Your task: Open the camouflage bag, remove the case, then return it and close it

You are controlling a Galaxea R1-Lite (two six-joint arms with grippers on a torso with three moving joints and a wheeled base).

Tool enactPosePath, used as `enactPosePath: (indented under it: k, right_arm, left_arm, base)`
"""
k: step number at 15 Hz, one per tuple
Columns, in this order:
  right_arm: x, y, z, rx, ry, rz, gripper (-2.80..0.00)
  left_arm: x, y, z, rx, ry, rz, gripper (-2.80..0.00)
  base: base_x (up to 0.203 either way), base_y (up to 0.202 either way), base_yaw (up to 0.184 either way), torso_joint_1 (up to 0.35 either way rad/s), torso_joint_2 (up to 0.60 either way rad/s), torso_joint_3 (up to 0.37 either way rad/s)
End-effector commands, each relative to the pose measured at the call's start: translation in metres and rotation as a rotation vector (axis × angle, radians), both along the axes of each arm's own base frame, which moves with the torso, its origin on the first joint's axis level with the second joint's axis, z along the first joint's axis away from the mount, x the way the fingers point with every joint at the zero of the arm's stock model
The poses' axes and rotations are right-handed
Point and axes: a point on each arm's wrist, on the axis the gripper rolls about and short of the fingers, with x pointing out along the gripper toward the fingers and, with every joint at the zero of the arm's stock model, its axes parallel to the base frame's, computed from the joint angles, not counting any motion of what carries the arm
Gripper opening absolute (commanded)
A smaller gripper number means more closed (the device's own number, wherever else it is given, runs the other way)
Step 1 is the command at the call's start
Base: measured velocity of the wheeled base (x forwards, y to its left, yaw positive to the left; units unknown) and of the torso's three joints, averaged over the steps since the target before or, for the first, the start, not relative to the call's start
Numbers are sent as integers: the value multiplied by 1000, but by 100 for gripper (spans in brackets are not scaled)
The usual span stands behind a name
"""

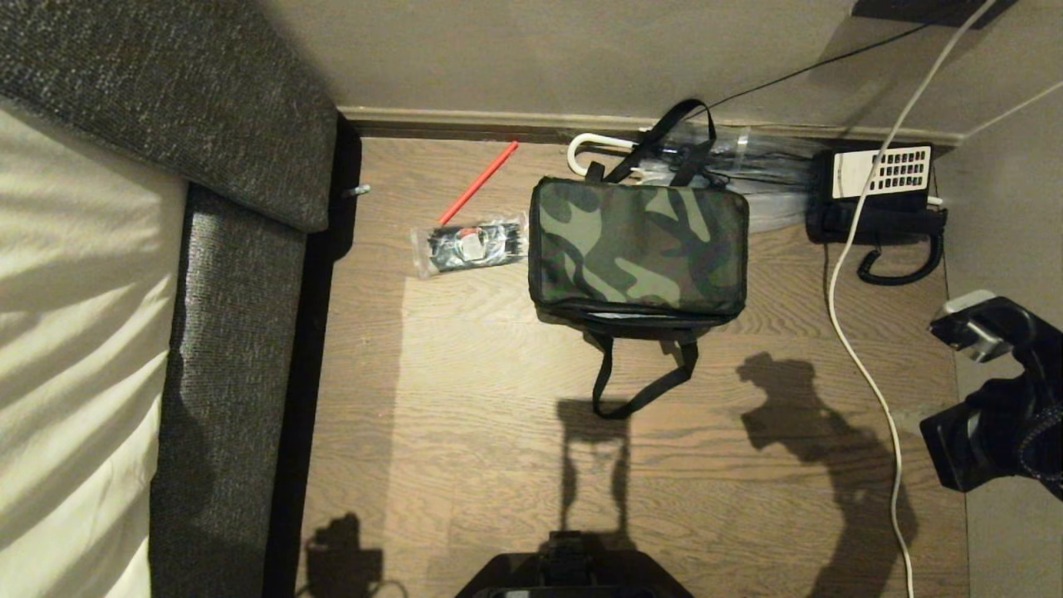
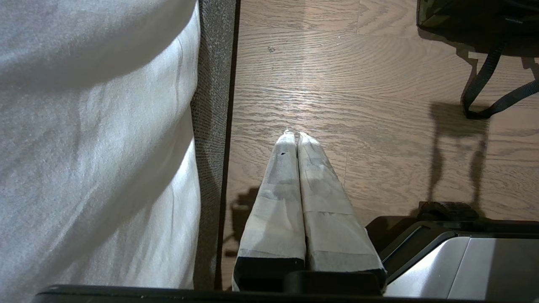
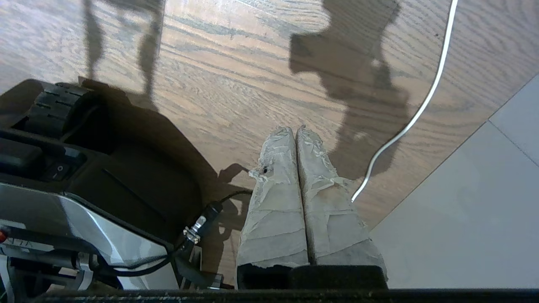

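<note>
The camouflage bag (image 1: 638, 253) lies flat on the wooden floor near the far wall, zipped shut, with one black loop handle (image 1: 639, 390) trailing toward me and another at its far side. Its near corner (image 2: 463, 17) and handle show in the left wrist view. The case is hidden. My left gripper (image 2: 294, 134) is shut and empty, hovering over the floor beside the sofa, far from the bag. My right gripper (image 3: 294, 129) is also shut and empty, over the floor near a white cable; only the right arm's wrist (image 1: 996, 399) shows in the head view, at the right edge.
A grey sofa with a white cover (image 1: 124, 291) fills the left side. A clear packet of black items (image 1: 469, 243) and a red stick (image 1: 480, 181) lie left of the bag. An umbrella (image 1: 664, 154), a black device (image 1: 880, 195) and a white cable (image 1: 864, 365) are at the right.
</note>
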Motion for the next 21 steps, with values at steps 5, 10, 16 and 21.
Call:
enactPosePath:
  k: [5,10,16,21]
  right_arm:
    - [0,0,-2,-12,12,1,-280]
    - [3,1,5,1,-1,3,-280]
    - [11,2,13,70,59,-33,-280]
    - [8,2,21,110,123,-33,-280]
  left_arm:
    - [0,0,0,0,3,0,-280]
    - [0,0,0,0,2,0,-280]
    - [0,0,-1,0,4,0,-280]
    - [0,0,0,0,2,0,-280]
  base:
    - [0,0,0,0,0,0]
    - [0,0,0,0,0,0]
    - [0,0,0,0,0,0]
    - [0,0,0,0,0,0]
